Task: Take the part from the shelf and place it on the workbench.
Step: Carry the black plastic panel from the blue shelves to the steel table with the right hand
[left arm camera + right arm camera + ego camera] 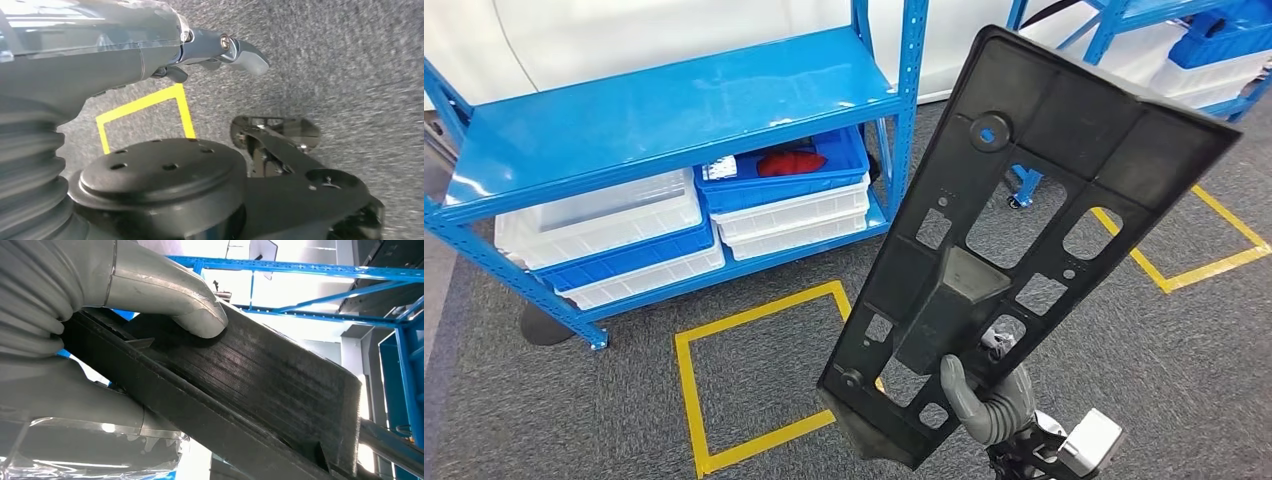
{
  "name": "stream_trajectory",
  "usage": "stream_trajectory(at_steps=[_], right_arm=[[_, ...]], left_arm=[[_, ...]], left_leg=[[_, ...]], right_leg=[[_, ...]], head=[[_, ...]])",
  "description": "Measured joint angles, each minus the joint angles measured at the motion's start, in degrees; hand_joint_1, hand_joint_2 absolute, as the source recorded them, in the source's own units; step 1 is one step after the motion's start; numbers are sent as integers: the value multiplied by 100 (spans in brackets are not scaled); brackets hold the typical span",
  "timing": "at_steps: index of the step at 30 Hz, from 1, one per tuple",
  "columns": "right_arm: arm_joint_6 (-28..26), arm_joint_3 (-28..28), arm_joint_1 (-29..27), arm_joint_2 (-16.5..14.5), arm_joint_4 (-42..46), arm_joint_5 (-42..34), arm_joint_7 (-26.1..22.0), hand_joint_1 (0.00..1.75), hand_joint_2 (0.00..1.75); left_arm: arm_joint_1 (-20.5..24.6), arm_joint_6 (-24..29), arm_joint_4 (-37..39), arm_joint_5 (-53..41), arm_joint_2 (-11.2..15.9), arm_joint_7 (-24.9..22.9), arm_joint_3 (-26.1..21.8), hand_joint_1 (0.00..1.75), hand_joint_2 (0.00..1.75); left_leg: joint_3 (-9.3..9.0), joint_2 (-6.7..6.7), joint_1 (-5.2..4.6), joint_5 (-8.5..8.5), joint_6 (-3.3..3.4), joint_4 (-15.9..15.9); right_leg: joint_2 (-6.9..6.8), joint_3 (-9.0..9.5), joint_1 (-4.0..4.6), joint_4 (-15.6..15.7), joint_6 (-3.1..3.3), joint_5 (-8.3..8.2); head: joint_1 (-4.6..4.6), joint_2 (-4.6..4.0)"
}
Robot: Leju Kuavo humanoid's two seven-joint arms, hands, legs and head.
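Carrying the black part (1014, 240) well means keeping it upright and steady: the right robot hand (984, 400) is clamped on its near lower end, so the tall far end could swing. Held in the air, it is off the blue shelf (654, 115) at far left. The left robot hand (220, 50) hangs over carpet, fingers loosely apart and empty. No desk can be made out, and the part hides the floor ahead.

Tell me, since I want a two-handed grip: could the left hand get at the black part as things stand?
Probably not right away. The left hand hangs low over the carpet holding nothing, while the right hand grips the black part by its lower end, raised in front. Nothing blocks it, but the arm would have to lift.
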State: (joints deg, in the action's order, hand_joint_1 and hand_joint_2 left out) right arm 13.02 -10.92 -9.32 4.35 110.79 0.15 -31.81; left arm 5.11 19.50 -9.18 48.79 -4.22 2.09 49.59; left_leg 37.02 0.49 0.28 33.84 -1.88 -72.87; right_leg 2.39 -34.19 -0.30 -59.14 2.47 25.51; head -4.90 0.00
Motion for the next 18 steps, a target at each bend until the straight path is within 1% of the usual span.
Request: stream_trajectory(at_steps=[1, 2, 3, 4, 5, 6, 7, 8, 9, 10, 11, 12, 13, 14, 15, 16, 17, 18], right_arm=[[20, -1, 16, -7, -5, 1, 5, 175, 175], [34, -1, 32, -11, -10, -1, 8, 175, 175], [43, -1, 49, -15, -16, -3, 7, 175, 175], [45, -1, 61, -18, -25, -8, 2, 175, 175], [46, -1, 66, -19, -34, -14, -4, 175, 175], [47, -1, 66, -20, -41, -21, -14, 175, 175], [46, 1, 60, -20, -45, -27, -24, 175, 175], [44, 7, 48, -19, -45, -34, -38, 175, 175], [41, 13, 43, -19, -45, -42, -55, 175, 175], [39, 20, 40, -18, -45, -48, -69, 175, 175], [38, 25, 32, -18, -46, -52, -82, 175, 175], [36, 27, 26, -18, -48, -54, -88, 175, 175], [32, 31, 15, -18, -51, -54, -89, 175, 175], [26, 34, 4, -18, -55, -52, -88, 175, 175], [19, 39, -2, -18, -57, -49, -87, 175, 175], [11, 43, -5, -18, -58, -44, -86, 175, 175], [2, 45, -5, -18, -58, -35, -85, 175, 175], [-9, 46, -10, -18, -54, -27, -82, 175, 175]], left_arm=[[-1, 4, 0, 2, -1, 1, 0, 0, 175], [-4, 7, 1, 2, 3, 7, 0, 0, 175], [-8, 9, 2, 1, 6, 20, 0, 0, 175], [-10, 10, 3, -3, 8, 41, 0, 0, 175], [-8, 10, 4, -9, 9, 67, 0, 0, 175], [-4, 10, 4, -16, 7, 93, 1, 0, 175], [-1, 10, 4, -24, -2, 119, 1, 0, 175], [0, 10, 3, -33, -10, 140, 1, 0, 175], [-2, 9, 3, -43, -20, 161, 2, 0, 175], [-7, 8, 2, -51, -30, 178, 2, 0, 175], [-12, 6, 2, -59, -34, 191, 2, 0, 175], [-18, 3, 2, -64, -39, 199, 3, 0, 175], [-22, 0, 2, -69, -43, 200, 4, 0, 175], [-24, -3, 2, -75, -48, 197, 5, 0, 175], [-23, -4, 2, -80, -53, 190, 8, 0, 175], [-19, -5, 2, -84, -60, 179, 10, 0, 175], [-14, -3, 2, -85, -67, 167, 13, 0, 175], [-7, 2, 2, -85, -72, 151, 15, 0, 175]], left_leg=[[-161, -46, -10, -208, 51, 330], [-358, -172, -24, -405, 124, 751], [-526, -315, -33, -553, 197, 1132], [-638, -436, -47, -631, 252, 1399], [-681, -516, -63, -644, 289, 1526], [-687, -501, -76, -652, 301, 1567], [-710, -445, -72, -683, 299, 1624], [-743, -379, -57, -727, 295, 1698], [-778, -303, -38, -773, 295, 1777], [-806, -223, -17, -814, 292, 1846], [-811, -145, -18, -829, 292, 1869], [-799, -68, -19, -831, 297, 1866], [-781, 12, -18, -825, 291, 1849], [-764, 91, -15, -815, 281, 1827], [-746, 165, -8, -801, 265, 1797], [-731, 234, 3, -780, 241, 1758], [-718, 293, 12, -749, 208, 1706], [-704, 339, 8, -710, 167, 1649]], right_leg=[[67, 3, 15, 0, -1, -10], [127, 3, 18, 1, -5, -22], [184, -6, 20, -1, -19, -37], [234, -27, 3, -1, -45, -56], [284, -53, -27, 3, -79, -77], [340, -75, -46, 16, -121, -102], [389, -85, -54, 32, -159, -126], [350, -97, -47, 24, -188, -122], [246, -142, -31, -60, -212, -53], [107, -235, -18, -256, -233, 82], [-47, -380, -26, -560, -256, 270], [-129, -548, -39, -918, -285, 463], [-165, -687, -60, -1225, -316, 589], [-188, -747, -83, -1381, -347, 620], [-214, -696, -106, -1322, -375, 548], [-260, -531, -129, -1056, -400, 399], [-351, -314, -143, -671, -410, 264], [-440, -129, -143, -340, -396, 158]], head=[[0, 0], [1, 0], [1, 0], [1, 0], [1, 0], [0, 0], [1, 0], [1, 0], [2, 0], [2, 0], [2, 0], [2, 0], [2, 0], [2, 0], [2, 0], [2, 0], [2, 0], [2, 0]])
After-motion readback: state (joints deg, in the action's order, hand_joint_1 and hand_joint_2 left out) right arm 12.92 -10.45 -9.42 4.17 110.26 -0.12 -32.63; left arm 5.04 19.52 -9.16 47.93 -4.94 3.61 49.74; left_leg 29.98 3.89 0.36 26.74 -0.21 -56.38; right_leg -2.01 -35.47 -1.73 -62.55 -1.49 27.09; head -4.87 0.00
